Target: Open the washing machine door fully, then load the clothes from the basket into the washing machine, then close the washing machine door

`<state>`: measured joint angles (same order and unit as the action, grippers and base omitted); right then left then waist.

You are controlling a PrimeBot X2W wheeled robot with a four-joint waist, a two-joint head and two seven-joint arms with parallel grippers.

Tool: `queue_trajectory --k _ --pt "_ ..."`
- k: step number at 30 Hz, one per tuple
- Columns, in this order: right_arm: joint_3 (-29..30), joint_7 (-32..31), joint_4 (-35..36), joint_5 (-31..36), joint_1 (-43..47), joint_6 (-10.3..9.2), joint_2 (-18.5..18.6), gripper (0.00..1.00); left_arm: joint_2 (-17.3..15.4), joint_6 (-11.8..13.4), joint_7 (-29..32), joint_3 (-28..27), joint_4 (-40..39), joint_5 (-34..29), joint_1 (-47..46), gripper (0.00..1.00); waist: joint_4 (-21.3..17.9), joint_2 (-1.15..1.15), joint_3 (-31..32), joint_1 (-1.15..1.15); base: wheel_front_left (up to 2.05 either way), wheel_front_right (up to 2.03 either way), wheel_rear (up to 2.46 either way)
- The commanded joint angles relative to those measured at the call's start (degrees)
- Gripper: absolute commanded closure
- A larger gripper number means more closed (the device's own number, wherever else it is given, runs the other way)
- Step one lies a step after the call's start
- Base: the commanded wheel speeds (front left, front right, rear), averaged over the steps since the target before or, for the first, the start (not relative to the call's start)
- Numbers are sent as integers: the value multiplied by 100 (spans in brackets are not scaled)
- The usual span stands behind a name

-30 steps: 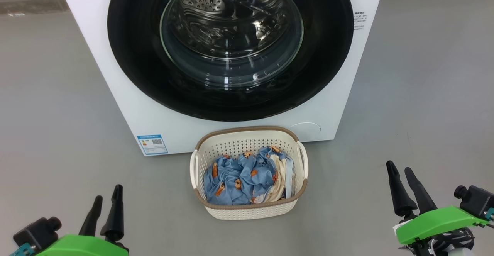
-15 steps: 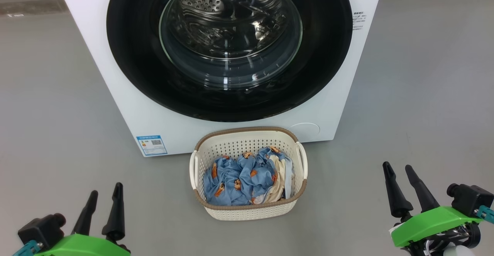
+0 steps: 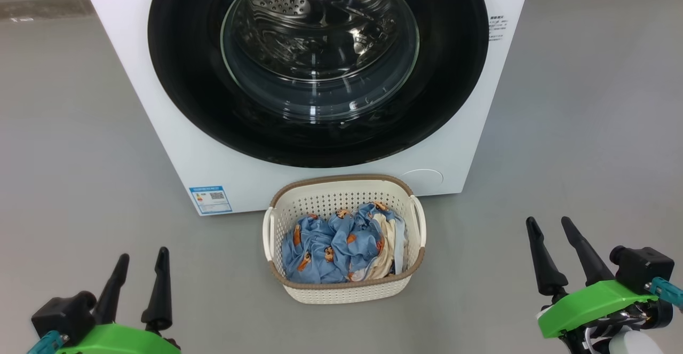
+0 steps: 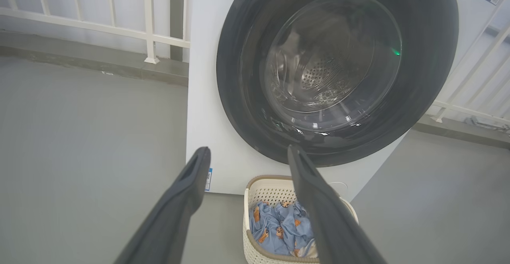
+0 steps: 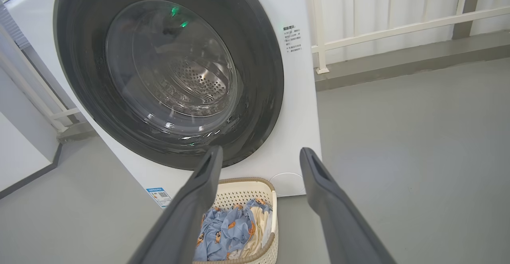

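Both grippers have shifted slightly over the past second: the left gripper (image 3: 143, 252) has risen a little at lower left, and the right gripper (image 3: 547, 219) has risen a touch at lower right. Each has its fingers spread wide and holds nothing, poised over the grey floor (image 3: 80, 130). The basket (image 3: 344, 285) stands between them, well apart from both, just in front of the washer (image 3: 208, 167). Clothes (image 3: 336, 247), blue print with some cream cloth, lie heaped in the basket. The round black door (image 3: 181, 76) is closed, the steel drum showing through its glass. A blue sticker (image 3: 211, 199) marks the washer's lower left corner.
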<state>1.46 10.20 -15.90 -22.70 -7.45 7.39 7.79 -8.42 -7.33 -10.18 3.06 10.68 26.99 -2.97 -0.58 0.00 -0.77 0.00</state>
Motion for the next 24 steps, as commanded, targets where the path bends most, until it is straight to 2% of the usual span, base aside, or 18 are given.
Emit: queue_trajectory --k 1,24 --pt "-130 81 149 194 -263 8 87 0 -162 -12 -81 -191 -173 -155 -202 0 5 0 3 0 0 0 0" --pt "-293 467 -40 1500 -445 10 232 0 -242 -15 -469 -225 -221 -1553 -231 0 35 0 -22 0 0 0 0"
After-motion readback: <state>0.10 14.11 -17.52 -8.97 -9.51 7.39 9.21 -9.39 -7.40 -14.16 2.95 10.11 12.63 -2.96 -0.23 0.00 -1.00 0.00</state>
